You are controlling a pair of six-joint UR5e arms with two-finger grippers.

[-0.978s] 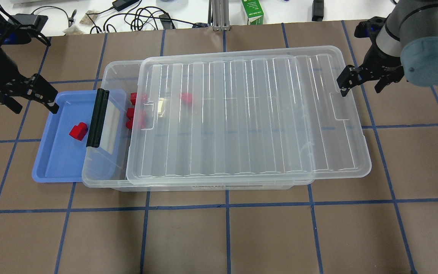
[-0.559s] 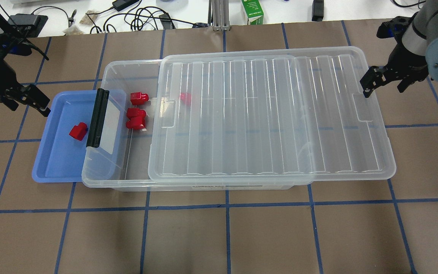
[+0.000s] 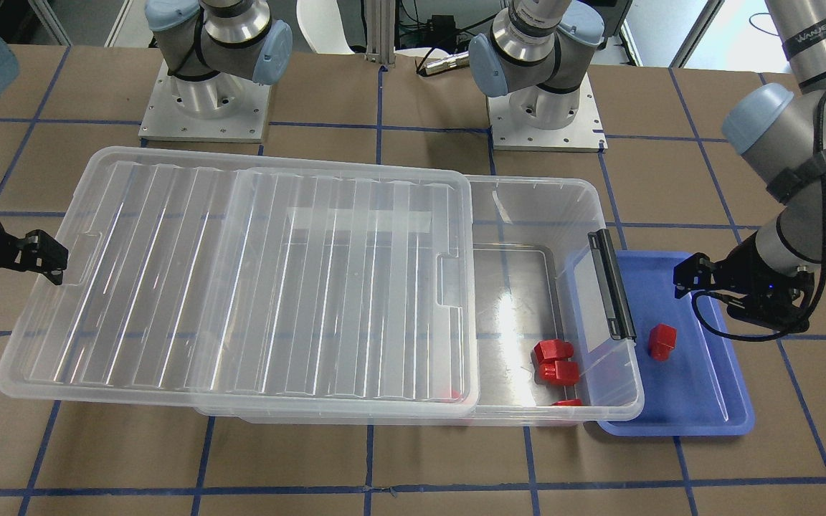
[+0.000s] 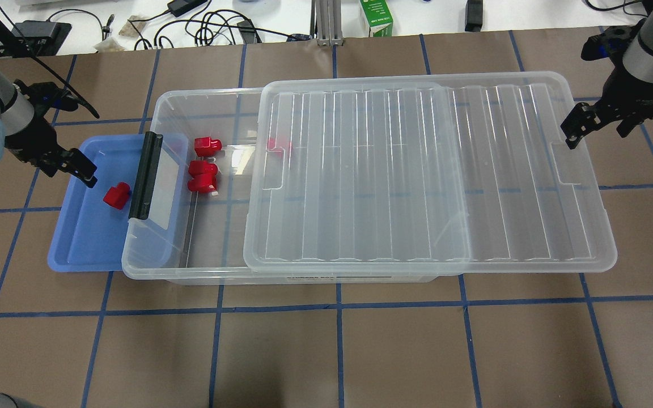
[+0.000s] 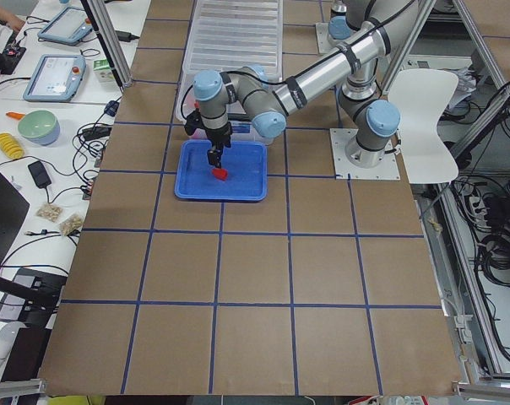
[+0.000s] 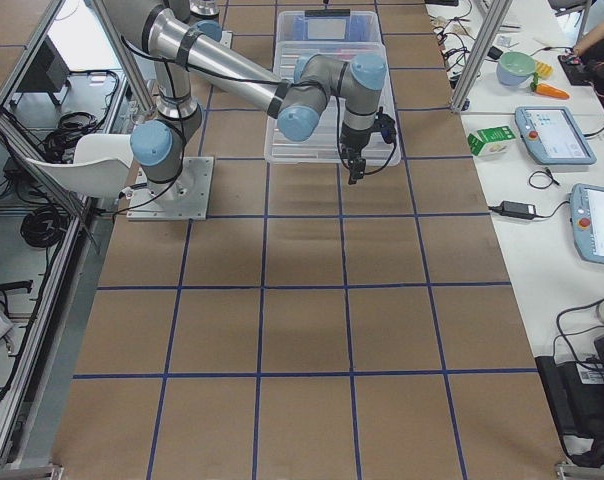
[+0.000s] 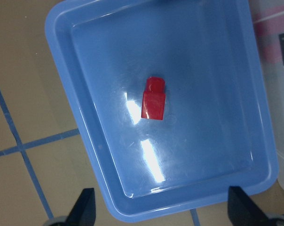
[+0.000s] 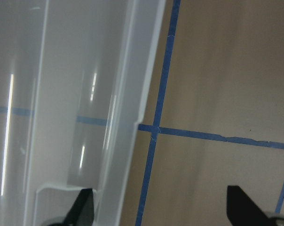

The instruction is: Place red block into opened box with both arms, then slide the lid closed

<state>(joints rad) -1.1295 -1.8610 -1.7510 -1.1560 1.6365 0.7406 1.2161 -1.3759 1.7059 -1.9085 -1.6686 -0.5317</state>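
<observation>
Left gripper [image 4: 70,171]: fingers spread wide, nothing between them; over the far left part of the blue tray, apart from the red block.
Blue tray [image 4: 85,241]: flat on the table, its right side tucked under the box's handle end.
Red block [image 4: 117,195]: lies alone in the blue tray, near its middle, outside the box.
Black handle [image 4: 145,175]: on the box's left short end.
Box [image 4: 159,110]: left part uncovered; three other red blocks [image 4: 204,170] inside it, a fourth under the lid's edge.
Lid [image 4: 417,181]: rests on the box, shifted right, overhanging its right end.
Right gripper [image 4: 596,127]: fingers spread, empty, at the lid's right short edge; contact cannot be told.
</observation>
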